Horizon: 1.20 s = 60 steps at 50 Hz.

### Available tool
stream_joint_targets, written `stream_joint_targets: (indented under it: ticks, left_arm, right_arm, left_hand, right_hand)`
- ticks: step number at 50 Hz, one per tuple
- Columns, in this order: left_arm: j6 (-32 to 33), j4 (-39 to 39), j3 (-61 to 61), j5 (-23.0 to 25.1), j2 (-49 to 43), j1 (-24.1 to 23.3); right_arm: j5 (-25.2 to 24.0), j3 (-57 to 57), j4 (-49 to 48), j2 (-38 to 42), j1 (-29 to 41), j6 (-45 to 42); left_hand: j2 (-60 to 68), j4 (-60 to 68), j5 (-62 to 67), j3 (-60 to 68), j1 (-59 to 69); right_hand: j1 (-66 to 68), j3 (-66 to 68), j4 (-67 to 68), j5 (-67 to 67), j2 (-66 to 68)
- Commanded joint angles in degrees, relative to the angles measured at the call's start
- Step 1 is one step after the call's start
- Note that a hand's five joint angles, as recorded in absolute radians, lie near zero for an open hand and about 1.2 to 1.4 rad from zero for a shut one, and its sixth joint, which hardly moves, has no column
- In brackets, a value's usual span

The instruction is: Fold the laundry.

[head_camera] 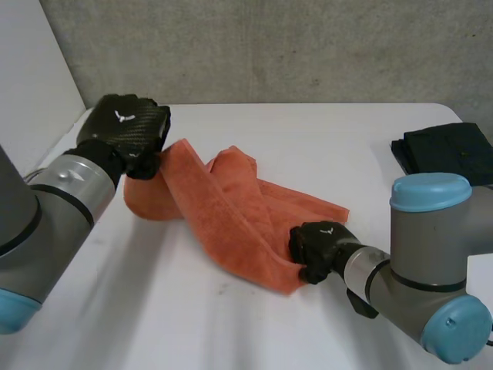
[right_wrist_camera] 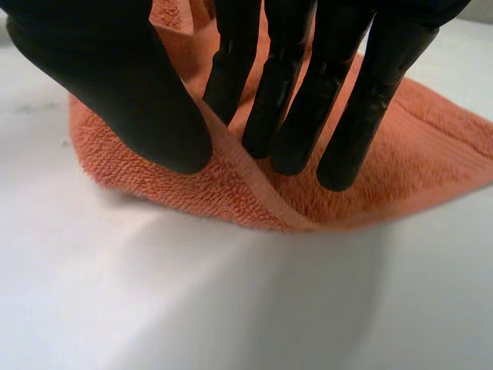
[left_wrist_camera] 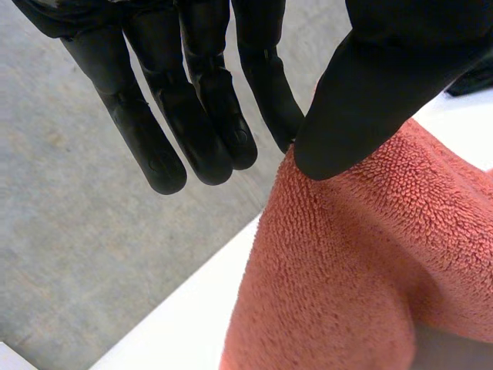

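An orange towel (head_camera: pixel 231 208) lies twisted and crumpled across the middle of the white table (head_camera: pixel 154 316). My left hand (head_camera: pixel 127 127) is at the towel's far left end, lifted well off the table. In its wrist view the left hand (left_wrist_camera: pixel 200 116) pinches the edge of the towel (left_wrist_camera: pixel 347 270) between thumb and a fingertip. My right hand (head_camera: pixel 320 247) is at the towel's near right corner, low on the table. There the right hand (right_wrist_camera: pixel 293 92) has a raised ridge of the towel (right_wrist_camera: pixel 431 154) squeezed between thumb and fingers.
A folded dark cloth (head_camera: pixel 447 150) lies at the table's far right edge. A grey wall (head_camera: pixel 269 46) stands behind the table. Bare table surface stretches in front of the towel, between my two arms.
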Motion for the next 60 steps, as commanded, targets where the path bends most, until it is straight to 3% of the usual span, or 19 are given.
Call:
stream_joint_targets:
  ticks: [1, 11, 15, 20, 24, 36, 41, 44, 48, 53, 60]
  left_arm:
    - [-3.46, -0.3, 2.29, -0.36, 4.11, 0.17]
    - [-6.63, -0.91, 0.09, -0.45, 12.72, 3.42]
    - [-7.42, -1.52, -2.72, -0.37, 14.83, 3.86]
    - [-8.3, -1.44, -7.55, -0.36, 15.62, 4.13]
    - [-9.17, -1.0, -10.02, -0.28, 13.78, 4.21]
    - [-9.53, 0.06, -0.1, -0.71, -8.09, 3.6]
    - [-9.7, -1.17, 2.82, -4.83, -14.33, 3.25]
    - [-9.62, -1.35, 1.24, -6.51, -14.52, 2.81]
    - [-9.44, -1.26, -2.53, -7.31, -13.65, 2.81]
    - [-9.18, -1.26, -5.97, -7.31, -10.75, 3.07]
    - [-9.09, -0.3, -9.66, -6.96, -6.09, 2.9]
  right_arm:
    - [-0.11, -2.99, 0.98, -6.02, -0.49, -0.85]
    - [1.29, -11.94, 4.5, -30.97, -7.34, -18.93]
    - [4.36, -16.69, 6.51, -35.13, -8.22, -23.34]
    - [5.87, -21.8, 12.14, -33.03, -7.09, -24.76]
    - [5.87, -24.17, 16.97, -22.6, -3.41, -25.11]
    - [6.48, -30.76, 17.94, -2.01, -1.2, -23.53]
    - [5.79, -29.98, 19.43, 1.78, -1.28, -18.97]
    - [5.17, -28.58, 21.1, 1.79, -1.9, -15.02]
    - [4.81, -28.22, 21.9, 1.0, -2.69, -12.72]
    - [4.9, -26.47, 21.99, -0.32, -6.37, -12.02]
    - [4.55, -16.54, 19.62, -4.1, -9.72, -11.13]
  left_hand:
    - [11.49, 11.28, 14.8, 11.77, 14.92]
    - [11.49, 11.28, 14.8, 11.77, 14.92]
    - [11.49, 11.28, 14.8, 11.77, 14.92]
    - [11.49, 11.28, 14.8, 11.77, 14.92]
    - [11.49, 11.28, 14.8, 11.77, 14.92]
    - [11.49, 11.28, 14.8, 11.77, 14.92]
    - [11.49, 11.28, 14.8, 11.77, 14.92]
    - [11.49, 11.28, 14.8, 11.77, 14.92]
    - [11.49, 11.28, 14.8, 11.77, 14.92]
    - [11.49, 11.28, 14.8, 11.77, 14.92]
    - [11.49, 11.28, 14.8, 11.77, 14.92]
  right_hand:
    - [23.64, 12.53, 12.29, 13.38, 12.89]
    - [23.64, 12.53, 12.29, 13.38, 12.89]
    - [23.64, 12.53, 12.29, 13.38, 12.89]
    - [23.64, 12.53, 12.29, 13.38, 12.89]
    - [23.64, 12.53, 12.29, 13.38, 12.89]
    - [23.64, 12.53, 12.29, 13.38, 12.89]
    - [23.64, 12.53, 12.29, 13.38, 12.89]
    - [-9.3, -20.41, -20.65, -19.56, -20.05]
    - [-33.62, -44.74, -44.98, -43.88, -44.38]
    - [-42.23, -53.34, -53.59, -52.49, -52.99]
    - [-41.23, -52.35, -52.59, -51.49, -51.99]
